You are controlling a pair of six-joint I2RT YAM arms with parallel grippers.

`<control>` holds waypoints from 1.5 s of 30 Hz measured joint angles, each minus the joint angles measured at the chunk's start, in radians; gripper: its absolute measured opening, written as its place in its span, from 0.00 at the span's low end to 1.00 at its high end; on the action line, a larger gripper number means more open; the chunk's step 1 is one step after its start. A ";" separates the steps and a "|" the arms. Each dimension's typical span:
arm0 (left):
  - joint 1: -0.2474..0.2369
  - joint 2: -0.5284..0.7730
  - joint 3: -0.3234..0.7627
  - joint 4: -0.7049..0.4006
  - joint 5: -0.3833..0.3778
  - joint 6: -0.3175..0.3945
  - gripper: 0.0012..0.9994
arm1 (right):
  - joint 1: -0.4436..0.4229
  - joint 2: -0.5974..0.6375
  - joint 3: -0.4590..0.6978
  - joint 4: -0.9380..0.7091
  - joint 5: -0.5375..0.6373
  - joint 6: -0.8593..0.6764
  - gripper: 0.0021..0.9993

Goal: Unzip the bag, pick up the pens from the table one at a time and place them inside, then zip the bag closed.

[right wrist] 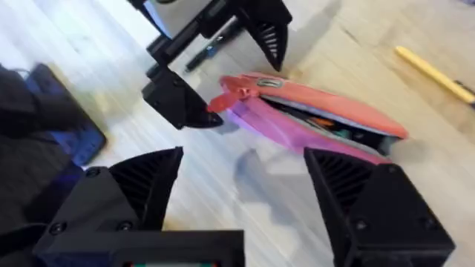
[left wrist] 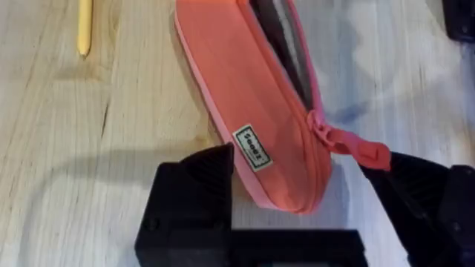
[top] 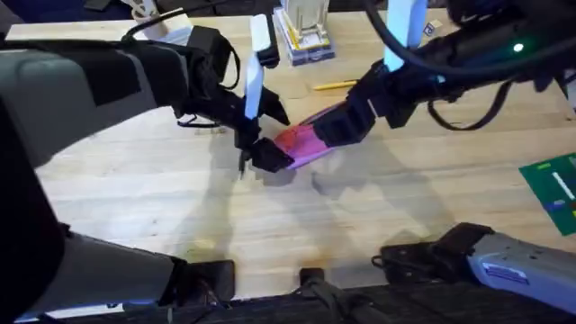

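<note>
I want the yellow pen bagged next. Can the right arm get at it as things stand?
Probably yes. The yellow pen lies alone on bare table just beyond the bag, and the right gripper is open and holds nothing. The left gripper works at the bag's other end.

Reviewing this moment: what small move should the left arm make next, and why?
Probably draw the left pincer away from the bag's end. Its fingers stand open on either side of the pink pouch's end where the red pull tab sits, the zipper is open, and the yellow pen lies on the table. The right pincer is open.
</note>
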 joint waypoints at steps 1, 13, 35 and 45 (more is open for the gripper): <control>0.000 0.000 0.000 -0.001 0.000 0.000 0.99 | 0.000 0.000 0.010 -0.013 0.011 -0.016 1.00; 0.187 -0.324 0.022 -0.057 0.003 -0.041 0.99 | -0.002 0.000 0.063 -0.080 0.143 -0.402 1.00; 0.326 -0.523 0.024 -0.140 -0.005 -0.064 0.99 | -0.002 0.005 0.063 -0.064 0.161 -1.138 0.04; 0.326 -0.523 0.024 -0.140 -0.005 -0.064 1.00 | -0.042 0.161 0.063 -0.039 0.111 -1.139 0.03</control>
